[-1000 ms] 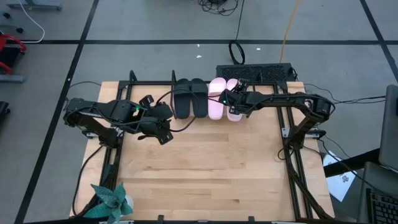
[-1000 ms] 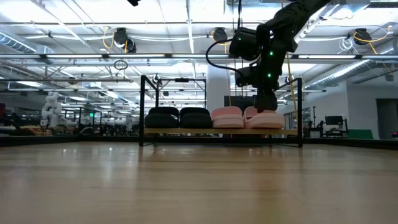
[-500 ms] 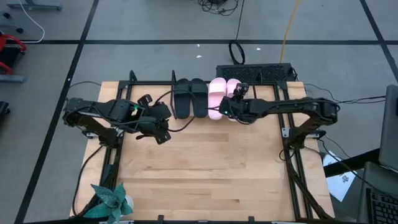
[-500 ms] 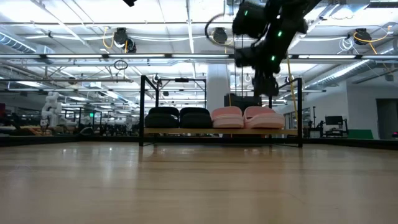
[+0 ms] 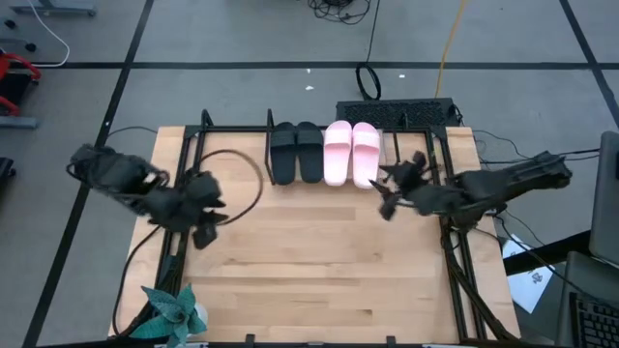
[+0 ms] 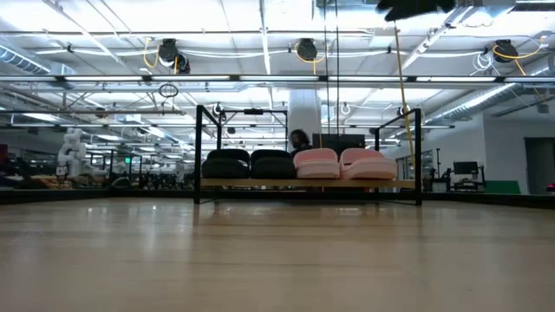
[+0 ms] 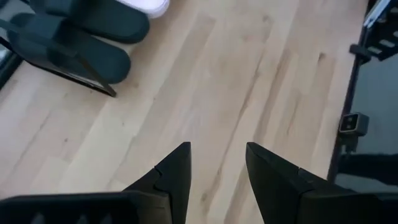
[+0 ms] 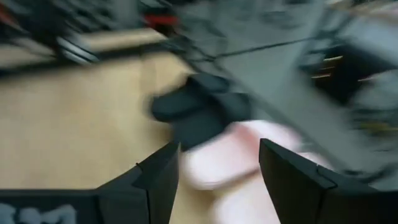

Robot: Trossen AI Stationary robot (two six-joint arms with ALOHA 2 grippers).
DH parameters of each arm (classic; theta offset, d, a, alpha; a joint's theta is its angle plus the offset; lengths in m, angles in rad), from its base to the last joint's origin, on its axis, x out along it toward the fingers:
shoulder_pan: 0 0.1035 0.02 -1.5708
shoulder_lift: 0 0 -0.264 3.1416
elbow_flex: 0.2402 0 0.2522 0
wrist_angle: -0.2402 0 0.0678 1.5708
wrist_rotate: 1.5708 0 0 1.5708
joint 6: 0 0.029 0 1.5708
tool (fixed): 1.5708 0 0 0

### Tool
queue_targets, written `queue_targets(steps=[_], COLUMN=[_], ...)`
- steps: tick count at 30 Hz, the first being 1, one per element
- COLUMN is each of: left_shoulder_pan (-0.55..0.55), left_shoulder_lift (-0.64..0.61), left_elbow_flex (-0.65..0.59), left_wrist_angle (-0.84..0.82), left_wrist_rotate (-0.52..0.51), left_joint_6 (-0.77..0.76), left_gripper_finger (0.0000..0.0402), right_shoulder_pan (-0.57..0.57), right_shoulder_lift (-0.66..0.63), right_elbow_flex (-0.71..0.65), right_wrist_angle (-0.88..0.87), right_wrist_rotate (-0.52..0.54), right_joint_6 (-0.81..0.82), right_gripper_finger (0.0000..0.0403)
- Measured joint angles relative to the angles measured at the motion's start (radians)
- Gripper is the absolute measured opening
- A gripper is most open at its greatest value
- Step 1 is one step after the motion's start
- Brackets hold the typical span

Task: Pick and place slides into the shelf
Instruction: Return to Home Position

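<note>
Two black slides (image 5: 295,152) and two pale pink slides (image 5: 350,152) rest side by side on the low wooden shelf (image 5: 319,184) at the table's far edge; in the low view the black slides (image 6: 249,163) and the pink slides (image 6: 342,163) lie soles down on the shelf board (image 6: 303,183). My left gripper (image 5: 205,235) is open and empty over the table's left side, clear of the shelf. My right gripper (image 5: 387,196) is open and empty to the right of the pink slides. The wrist views show the left gripper (image 7: 217,168) and the right gripper (image 8: 219,168) with nothing between their fingers.
A small green plant (image 5: 174,314) stands at the table's near left corner. Black metal frame rails (image 5: 455,242) run along both table sides. The bare wooden tabletop (image 5: 319,261) spreads in front of the shelf.
My right gripper has drawn back from the right pink slide, up and toward the table's right edge, leaving the slide on the shelf. My left gripper has pulled back toward the table's left and near side. All the slides stay in place.
</note>
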Motion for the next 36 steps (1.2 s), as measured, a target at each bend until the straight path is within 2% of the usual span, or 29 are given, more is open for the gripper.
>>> queue_targets(steps=[4, 6, 9, 12, 17, 21, 24, 27, 29, 33, 36], left_shoulder_pan=[-0.179, -0.259, -0.361, -0.430, -0.436, -0.326, -0.199, -0.043, 0.073, 0.287, 0.410], left_shoulder_lift=[-0.042, -0.060, -0.092, -0.148, -0.304, -0.477, -0.627, -0.772, -0.853, -0.939, -0.931], left_elbow_flex=[-0.065, -0.139, -0.301, -0.492, -0.787, -0.985, -1.113, -1.221, -1.279, -1.345, -1.364], left_wrist_angle=[-0.012, -0.011, 0.036, 0.205, 0.561, 0.779, 0.938, 1.117, 1.202, 1.251, 1.254], left_wrist_rotate=[-0.169, -0.240, -0.313, -0.410, -0.516, -0.516, -0.458, -0.312, -0.173, 0.091, 0.225], left_joint_6=[-0.129, -0.205, -0.344, -0.409, -0.288, -0.111, 0.065, 0.269, 0.383, 0.467, 0.487], left_gripper_finger=[0.0150, 0.0150, 0.0150, 0.0150, 0.0150, 0.0150, 0.0150, 0.0150, 0.0150, 0.0150, 0.0150], right_shoulder_pan=[0.095, 0.134, 0.182, 0.192, 0.119, -0.007, -0.113, -0.204, -0.251, -0.305, -0.313], right_shoulder_lift=[-0.127, -0.175, -0.233, -0.272, -0.339, -0.440, -0.532, -0.632, -0.698, -0.783, -0.792], right_elbow_flex=[-0.010, -0.049, -0.173, -0.349, -0.591, -0.650, -0.650, -0.650, -0.650, -0.649, -0.651], right_wrist_angle=[-0.009, -0.002, 0.079, 0.246, 0.544, 0.547, 0.544, 0.539, 0.522, 0.432, 0.377], right_wrist_rotate=[-0.115, -0.134, -0.127, -0.125, -0.129, -0.169, -0.274, -0.343, -0.381, -0.561, -0.669], right_joint_6=[0.117, 0.155, 0.239, 0.272, 0.228, 0.153, 0.058, -0.015, -0.053, -0.057, -0.023], right_gripper_finger=[0.0208, 0.0208, 0.0208, 0.0208, 0.0208, 0.0208, 0.0208, 0.0208, 0.0208, 0.0208, 0.0208])
